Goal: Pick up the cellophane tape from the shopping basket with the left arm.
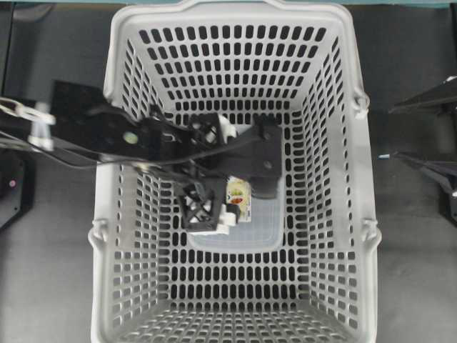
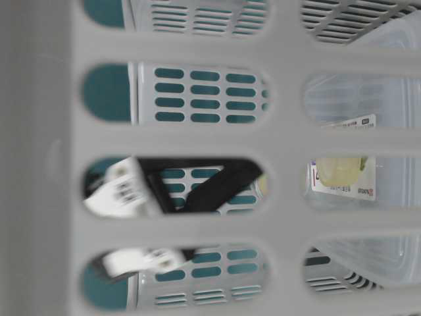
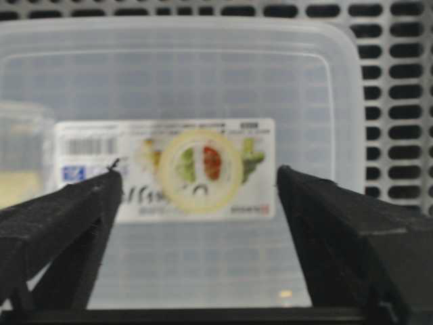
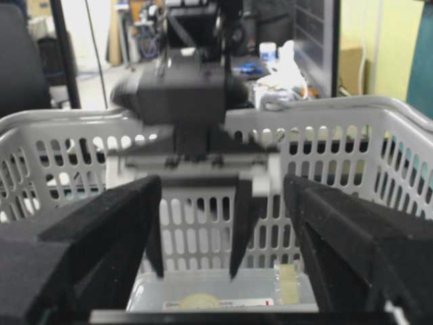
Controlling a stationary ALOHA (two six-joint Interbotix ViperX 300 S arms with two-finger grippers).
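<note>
The cellophane tape (image 3: pixel 201 171), a small pale-yellow translucent ring, lies flat on the label of a clear rectangular box (image 3: pixel 203 74) on the floor of the light-grey shopping basket (image 1: pixel 357 71). My left gripper (image 3: pixel 199 203) is open and empty, with one black finger on each side of the tape and apart from it. In the overhead view the left gripper (image 1: pixel 228 174) hangs inside the basket over the box (image 1: pixel 243 239). The right wrist view shows the left gripper (image 4: pixel 195 271) just above the tape (image 4: pixel 199 301). My right gripper (image 4: pixel 223 223) is open and empty outside the basket.
The slotted basket walls (image 4: pixel 325 105) surround the left gripper on all sides. A pale-yellow strip (image 4: pixel 289 284) sits at one end of the box. The right arm (image 1: pixel 428 136) rests at the right of the basket. The table-level view looks through a basket wall (image 2: pixel 197 141).
</note>
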